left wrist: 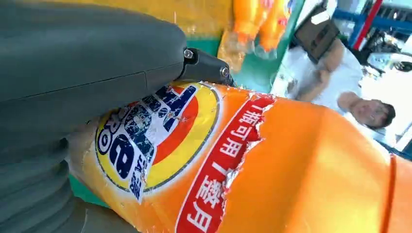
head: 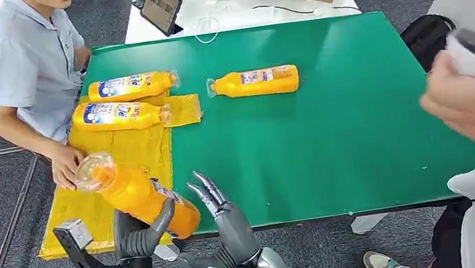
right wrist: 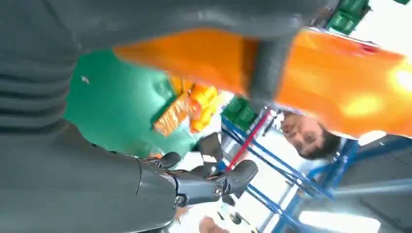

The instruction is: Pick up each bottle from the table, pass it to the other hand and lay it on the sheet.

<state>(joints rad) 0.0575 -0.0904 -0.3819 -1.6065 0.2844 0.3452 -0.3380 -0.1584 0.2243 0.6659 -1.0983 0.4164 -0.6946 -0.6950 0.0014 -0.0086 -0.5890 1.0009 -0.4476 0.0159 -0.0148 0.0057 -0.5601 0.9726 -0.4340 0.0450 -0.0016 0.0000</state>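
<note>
An orange bottle (head: 136, 193) is gripped by the left hand (head: 138, 237) above the near edge of the yellow sheet (head: 126, 153); its base sticks out beyond the closed fingers (head: 161, 227). The right hand (head: 226, 213) is held just beside it, fingers spread, holding nothing. Two bottles (head: 119, 101) lie on the sheet, and another bottle (head: 257, 82) lies on the green bench (head: 331, 121).

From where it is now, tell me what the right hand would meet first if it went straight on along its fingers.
Probably nothing soon: the right hand points up-table over bare green tabletop. The lying orange bottle lies further on, slightly right of that line; depth is uncertain.
</note>
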